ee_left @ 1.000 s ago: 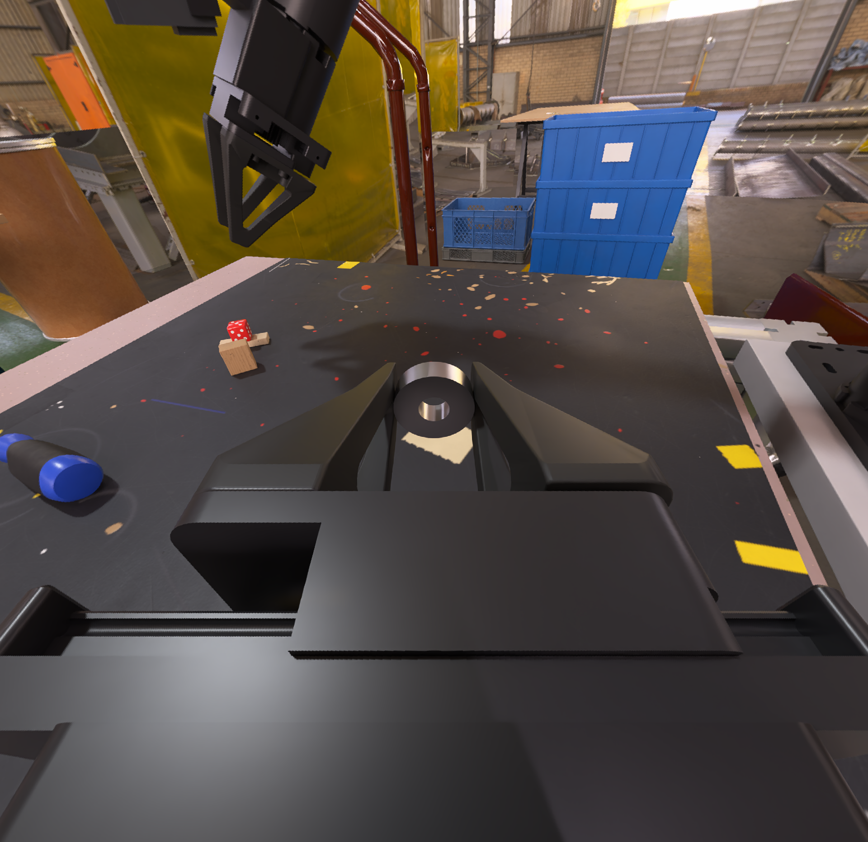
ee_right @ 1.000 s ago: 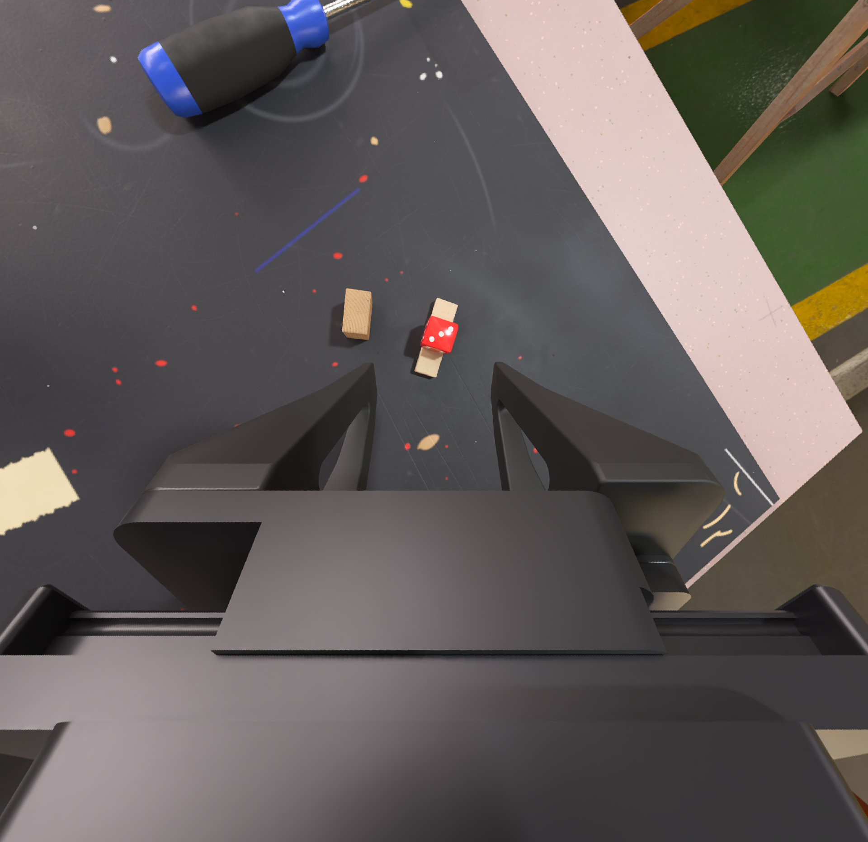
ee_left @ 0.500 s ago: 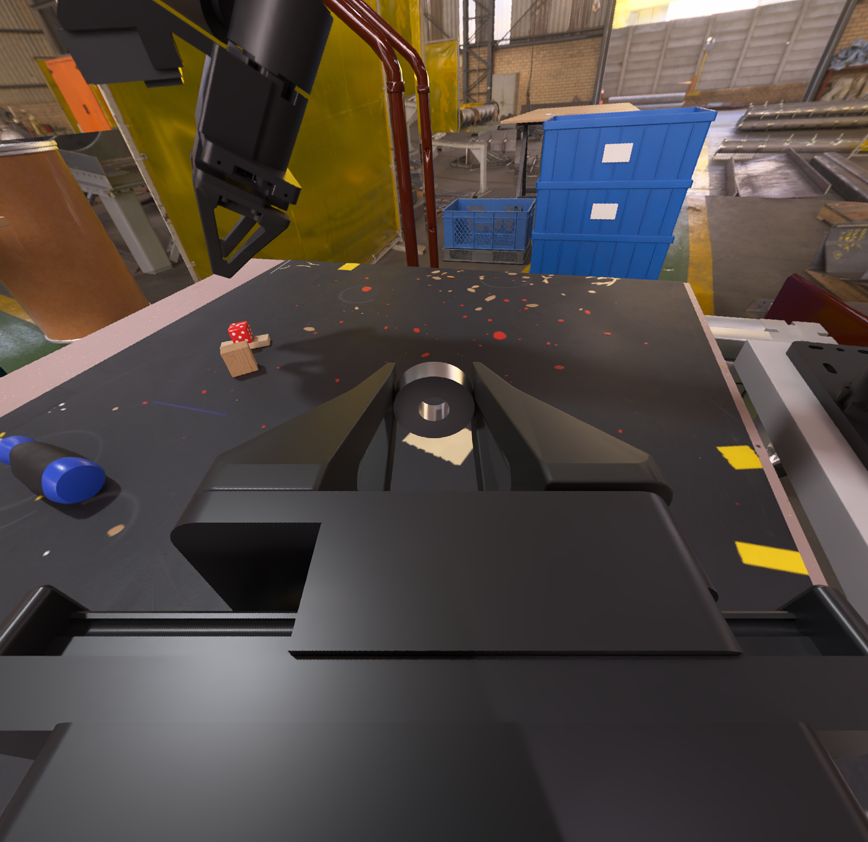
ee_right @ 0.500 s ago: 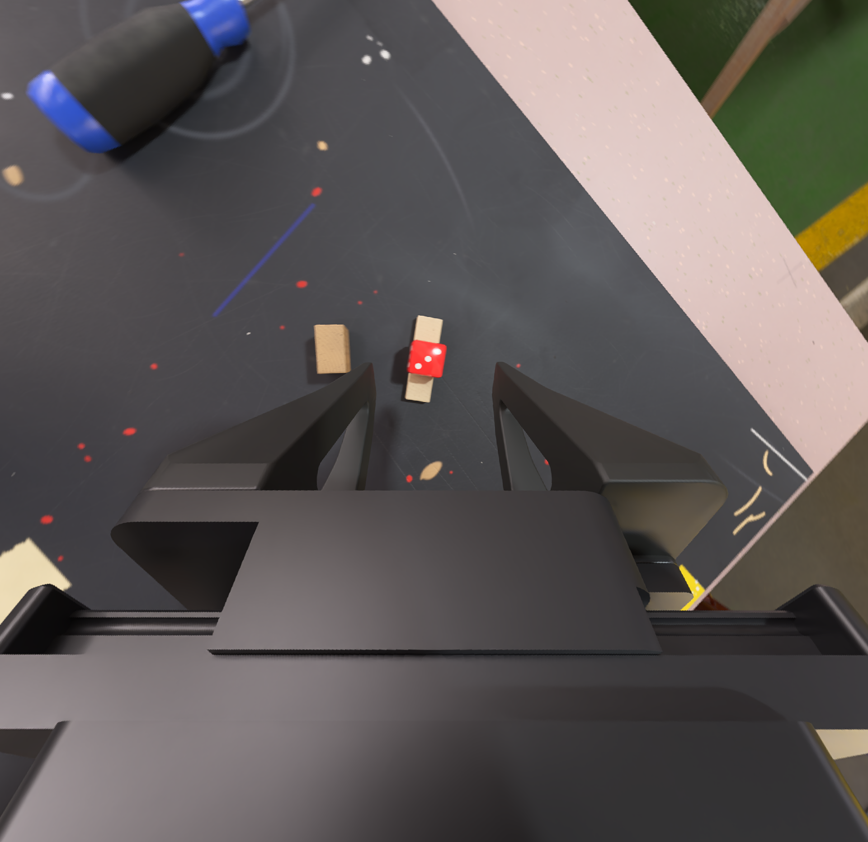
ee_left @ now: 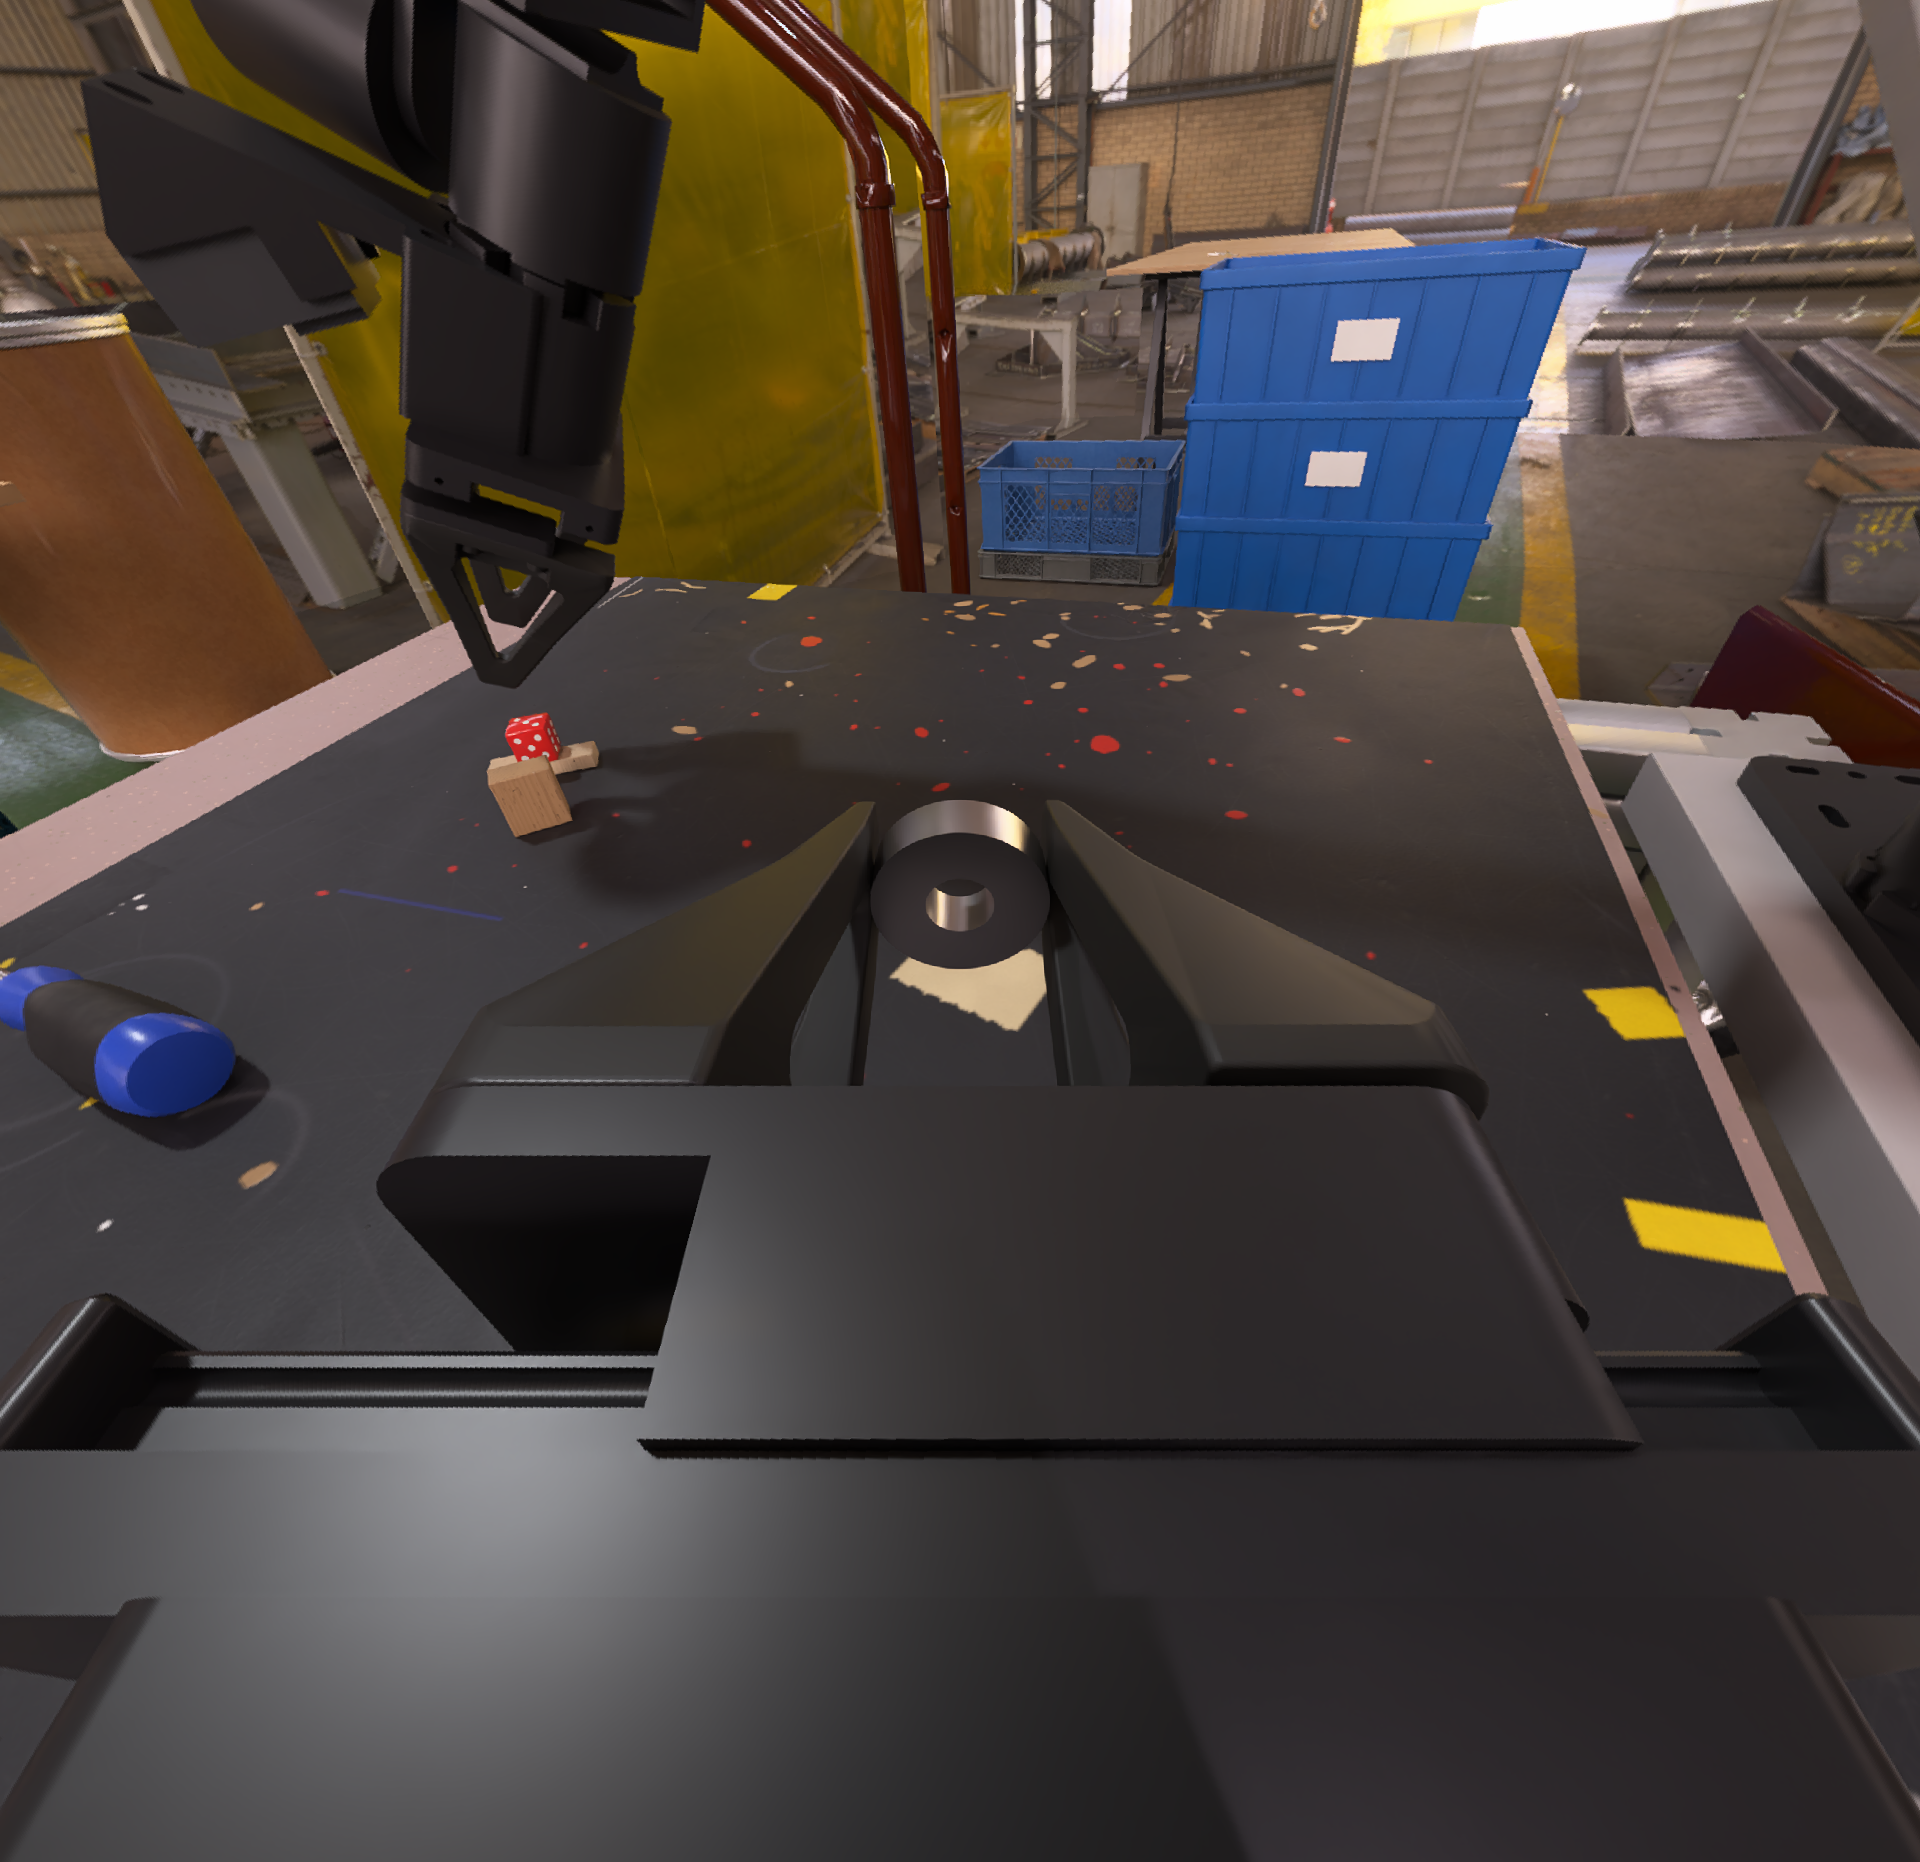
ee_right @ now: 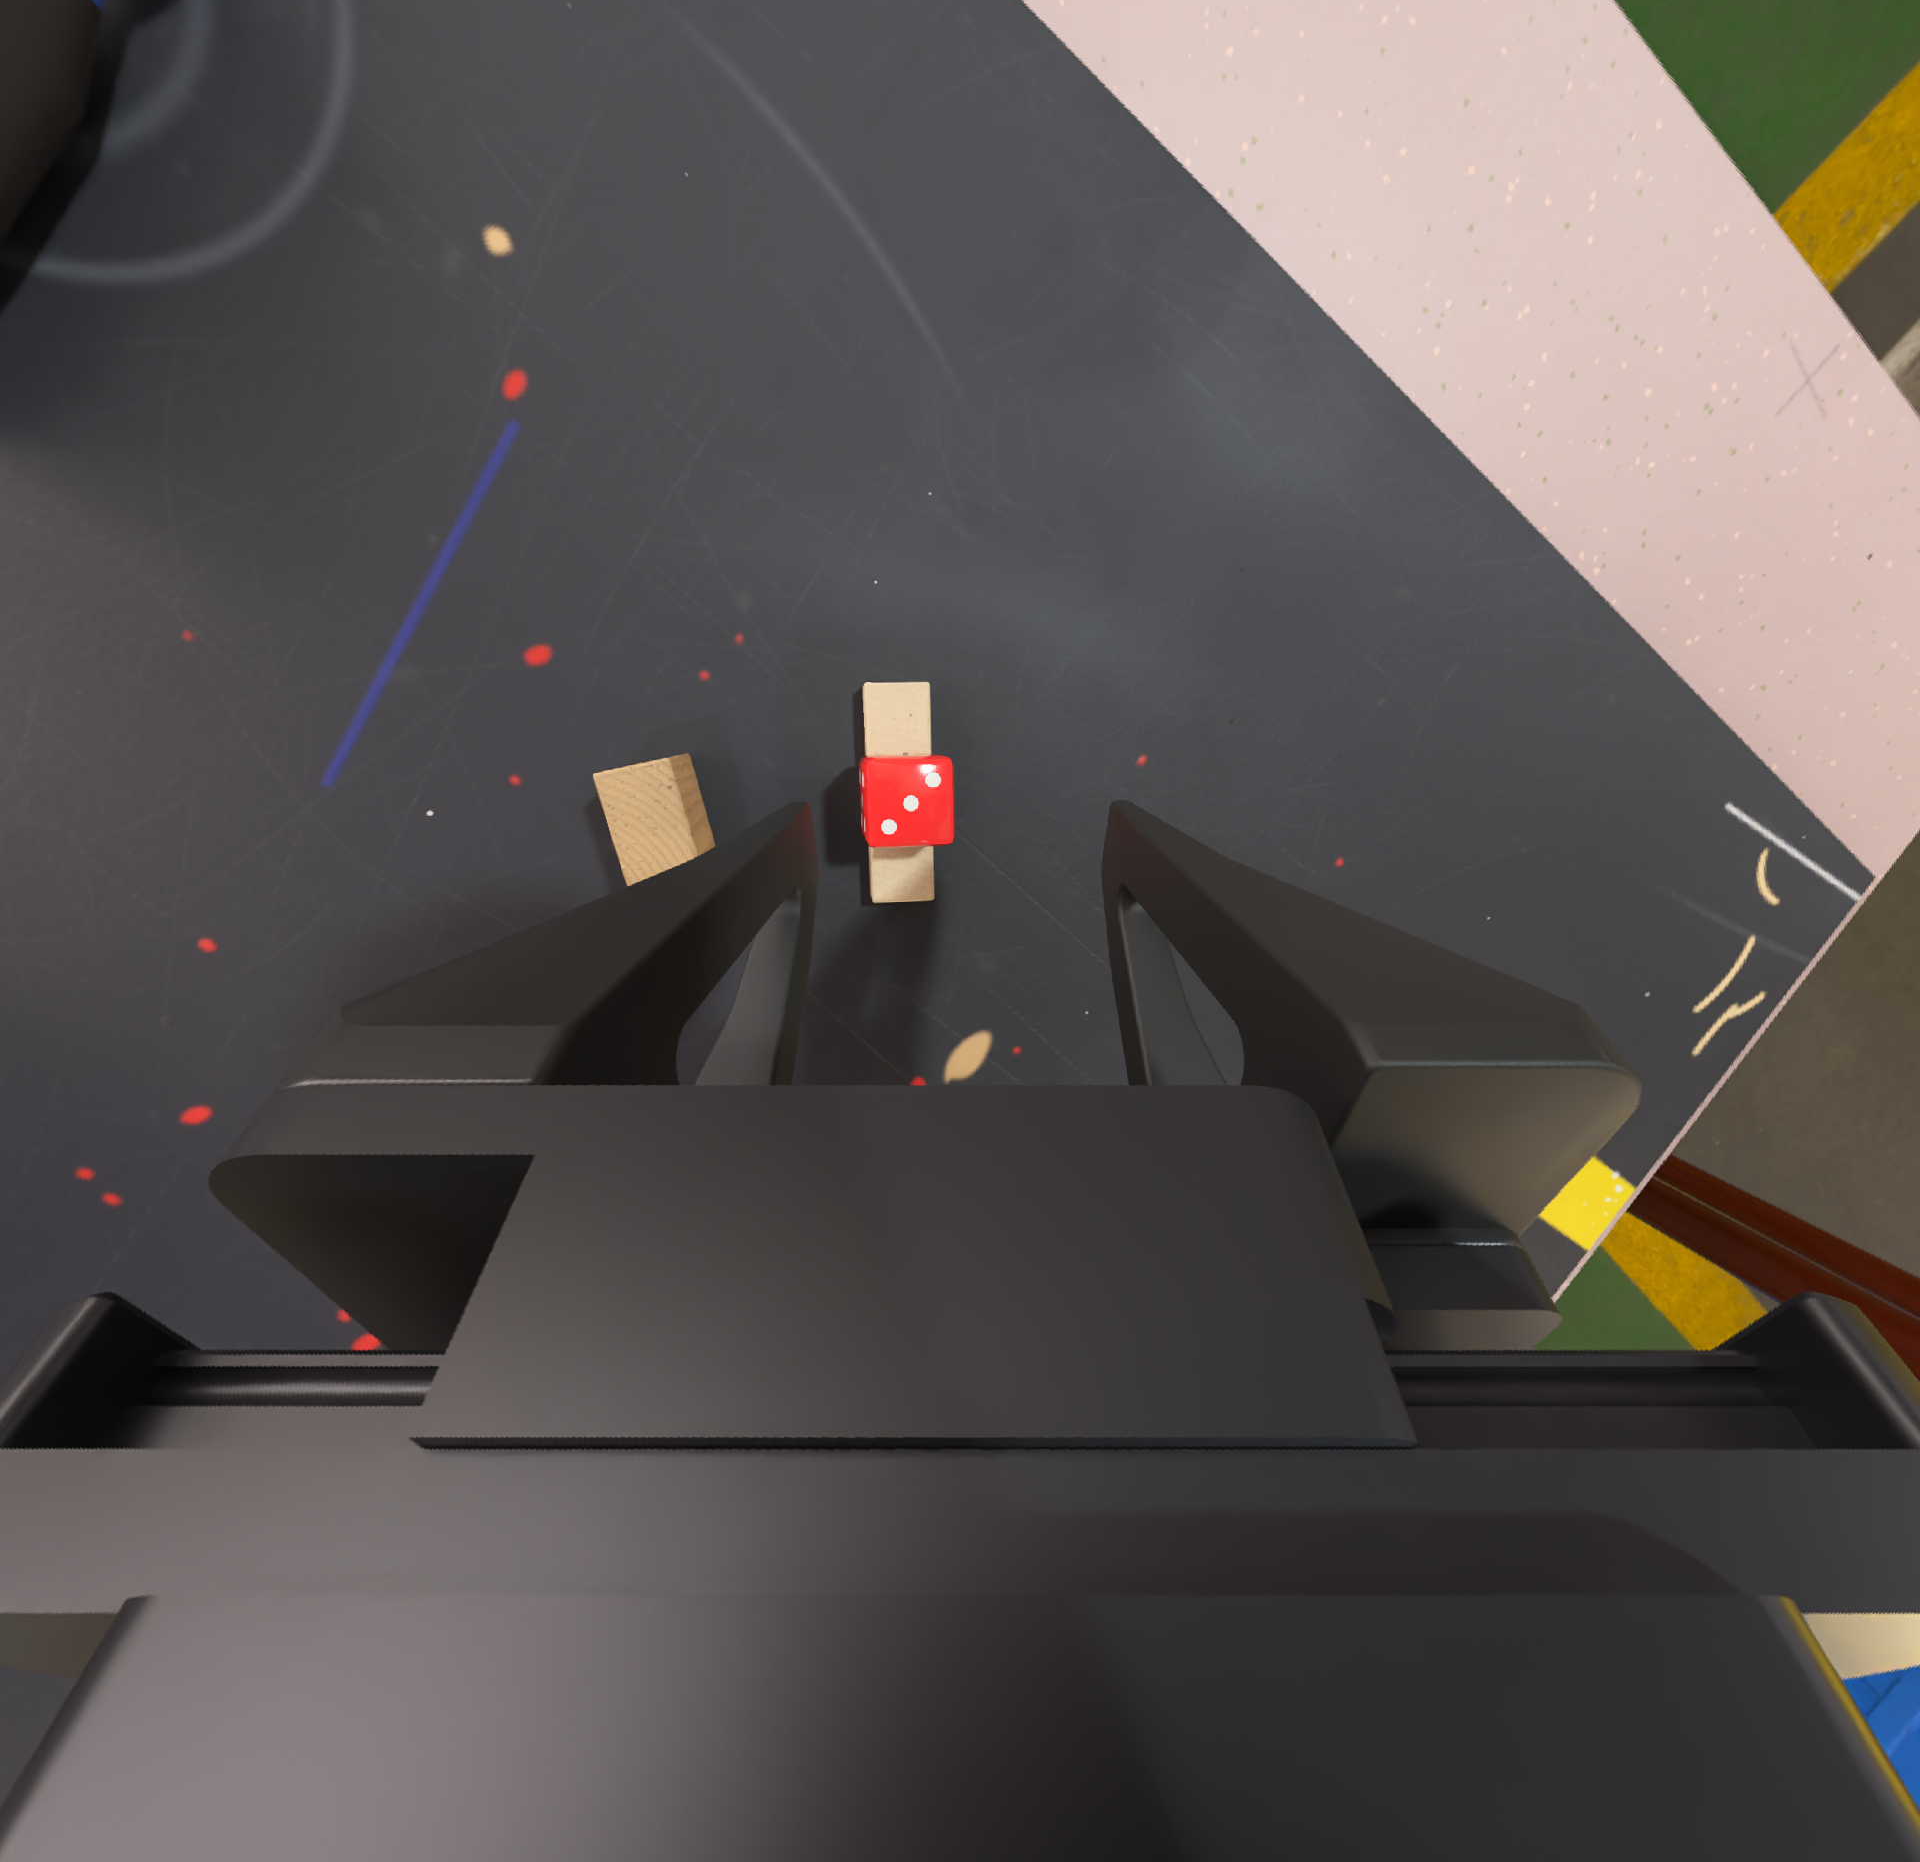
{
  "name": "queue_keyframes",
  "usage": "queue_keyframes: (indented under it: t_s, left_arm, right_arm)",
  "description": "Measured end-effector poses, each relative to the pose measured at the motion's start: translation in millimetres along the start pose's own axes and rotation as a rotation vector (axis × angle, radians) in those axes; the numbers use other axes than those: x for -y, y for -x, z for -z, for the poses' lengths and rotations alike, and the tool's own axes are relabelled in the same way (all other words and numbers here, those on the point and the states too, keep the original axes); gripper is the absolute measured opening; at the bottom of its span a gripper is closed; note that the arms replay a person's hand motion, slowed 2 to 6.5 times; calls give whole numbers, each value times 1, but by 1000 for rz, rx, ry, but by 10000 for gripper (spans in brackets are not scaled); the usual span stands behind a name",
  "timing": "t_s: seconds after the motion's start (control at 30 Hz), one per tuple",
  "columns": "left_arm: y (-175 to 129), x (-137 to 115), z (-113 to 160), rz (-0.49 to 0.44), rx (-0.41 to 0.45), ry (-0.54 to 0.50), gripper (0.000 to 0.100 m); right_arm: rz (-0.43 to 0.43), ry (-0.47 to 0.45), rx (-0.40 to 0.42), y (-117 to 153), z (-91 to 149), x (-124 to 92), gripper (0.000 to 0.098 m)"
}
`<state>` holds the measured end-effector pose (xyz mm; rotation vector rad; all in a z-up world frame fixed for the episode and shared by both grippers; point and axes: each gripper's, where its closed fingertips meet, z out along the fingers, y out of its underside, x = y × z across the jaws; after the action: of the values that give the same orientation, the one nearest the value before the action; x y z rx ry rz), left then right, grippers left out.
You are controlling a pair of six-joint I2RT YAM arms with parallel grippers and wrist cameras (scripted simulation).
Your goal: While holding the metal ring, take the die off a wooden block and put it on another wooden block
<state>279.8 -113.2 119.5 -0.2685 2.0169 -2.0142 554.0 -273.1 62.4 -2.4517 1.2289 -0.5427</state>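
Note:
My left gripper [ee_left: 958, 825] is shut on the metal ring [ee_left: 958, 893] and holds it above the dark table. A red die [ee_right: 906, 800] sits on a thin flat wooden block [ee_right: 896, 719]; the die also shows in the left wrist view [ee_left: 532, 737]. A second, taller wooden block [ee_right: 652, 817] stands just left of it, and shows in the left wrist view [ee_left: 531, 795]. My right gripper [ee_right: 958, 825] is open and empty, hanging above the die with its fingers either side of it. It shows in the left wrist view [ee_left: 511, 659] just above the die.
A screwdriver with a black and blue handle [ee_left: 125, 1045] lies at the left of the table. The table's pale pink edge [ee_right: 1455, 285] runs close behind the blocks. Blue crates [ee_left: 1351, 430] stand beyond the table's far side.
My right gripper has come down toward the die and its flat block, which now look much larger between the fingers. The left gripper and the ring have not moved.

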Motion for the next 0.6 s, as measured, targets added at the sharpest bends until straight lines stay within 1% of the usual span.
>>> queue_keyframes:
  t_s: [0.1, 0.23, 0.6]
  left_arm:
    - [0, 0, 0, 0, 0, 0, 260]
    - [0, 0, 0, 0, 0, 0, 260]
    - [-1, 0, 0, 0, -2, 0, 260]
  right_arm:
    - [-13, 6, -7, 0, -4, -1, 492]
    - [-21, 2, 4, 2, -8, 0, 496]
    - [1, 54, -27, 1, -22, -8, 502]
